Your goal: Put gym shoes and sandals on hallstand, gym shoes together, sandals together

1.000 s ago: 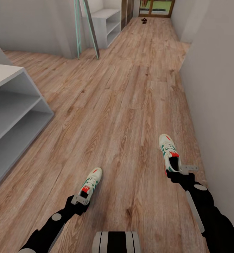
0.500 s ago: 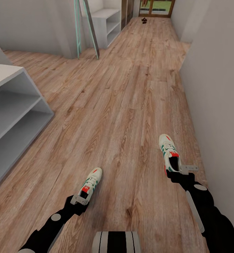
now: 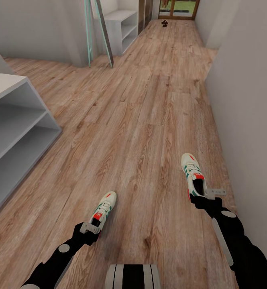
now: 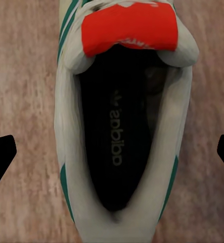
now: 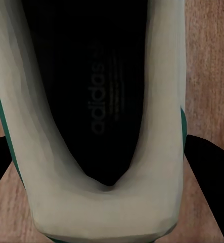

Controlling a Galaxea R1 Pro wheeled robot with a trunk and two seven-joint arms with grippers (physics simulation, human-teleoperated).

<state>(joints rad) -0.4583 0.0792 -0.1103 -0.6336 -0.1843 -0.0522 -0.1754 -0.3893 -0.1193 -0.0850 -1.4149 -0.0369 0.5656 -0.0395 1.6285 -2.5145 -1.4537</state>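
Sneakers on floor; left claw [image 4: 112, 152] apart, straddling one; right claw [image 5: 112, 162] apart around other's heel.

Both black arms reach forward and down from the lower edge of the head view, the left gripper [image 3: 94, 226] spread wide with its finger tips at the wrist view's opposite edges, the right gripper [image 3: 208, 194] likewise parted, its dark fingers [image 5: 209, 164] standing apart.
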